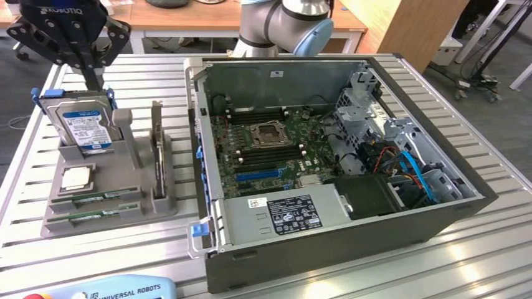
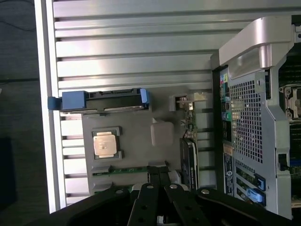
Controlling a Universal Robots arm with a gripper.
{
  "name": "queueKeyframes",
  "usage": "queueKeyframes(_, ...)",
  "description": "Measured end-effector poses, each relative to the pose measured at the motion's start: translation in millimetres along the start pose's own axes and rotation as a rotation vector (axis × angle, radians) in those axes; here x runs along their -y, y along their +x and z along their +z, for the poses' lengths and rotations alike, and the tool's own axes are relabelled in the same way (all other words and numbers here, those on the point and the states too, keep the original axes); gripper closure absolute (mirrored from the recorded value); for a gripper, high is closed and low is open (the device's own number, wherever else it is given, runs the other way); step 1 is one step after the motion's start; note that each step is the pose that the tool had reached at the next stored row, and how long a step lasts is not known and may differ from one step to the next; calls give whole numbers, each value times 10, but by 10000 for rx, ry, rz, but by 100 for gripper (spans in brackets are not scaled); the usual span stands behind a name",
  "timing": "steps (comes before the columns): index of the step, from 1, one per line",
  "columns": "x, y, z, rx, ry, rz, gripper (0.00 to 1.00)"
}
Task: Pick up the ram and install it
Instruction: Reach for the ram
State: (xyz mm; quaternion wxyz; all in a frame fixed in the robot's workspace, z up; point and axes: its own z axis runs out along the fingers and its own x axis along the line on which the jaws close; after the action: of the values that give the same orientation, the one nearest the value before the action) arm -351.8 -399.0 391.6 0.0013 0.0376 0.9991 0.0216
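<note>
Hovering above tray (image 1: pixel 108 225), fingers (image 2: pixel 153 175) pinched together, empty. Flat in slot, ram (image 1: pixel 97 198): likely light, stiff, thin, fragile; best gripped across long edges, clear of chips.

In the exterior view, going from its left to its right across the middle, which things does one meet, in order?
hard drive → upright board → processor socket → blue cable

I see the ram (image 1: pixel 106 198), a thin green stick, lying lengthwise in the grey holder (image 1: pixel 143 209). Its twin (image 1: pixel 94 215) lies just beside it.
</note>
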Motion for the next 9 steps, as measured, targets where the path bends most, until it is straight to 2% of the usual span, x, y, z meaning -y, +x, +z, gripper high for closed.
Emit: queueKeyframes(9,12,164,2,-1,1,0,90)
